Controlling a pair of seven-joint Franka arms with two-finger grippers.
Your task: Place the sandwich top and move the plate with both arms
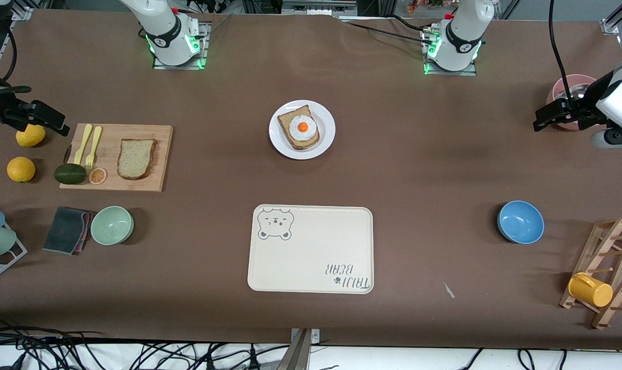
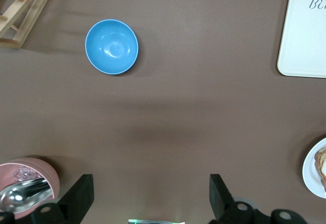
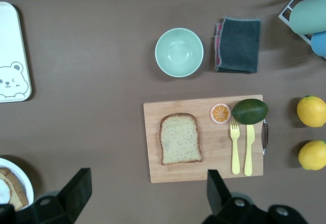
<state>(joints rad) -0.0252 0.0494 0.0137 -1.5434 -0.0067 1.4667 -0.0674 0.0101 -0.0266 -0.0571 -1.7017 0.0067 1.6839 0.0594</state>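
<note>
Both arms wait with jaws spread: the left hand [image 1: 539, 123] hovers near a pink cup [image 1: 572, 87], the right hand [image 1: 59, 126] over lemons. The sandwich top [image 1: 136, 158] lies on a cutting board [image 1: 156, 174], at 8 o'clock from the plate [image 1: 326, 141].

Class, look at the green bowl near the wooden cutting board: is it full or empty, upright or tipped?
Empty and upright. The green bowl shows a bare, smooth inside from above, rim level, resting on the table beside the grey cloth.

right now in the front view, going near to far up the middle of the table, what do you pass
Cream bear tray → bare brown table → white plate carrying the bread slice with fried egg. Both arms wait out at the table's ends.
</note>
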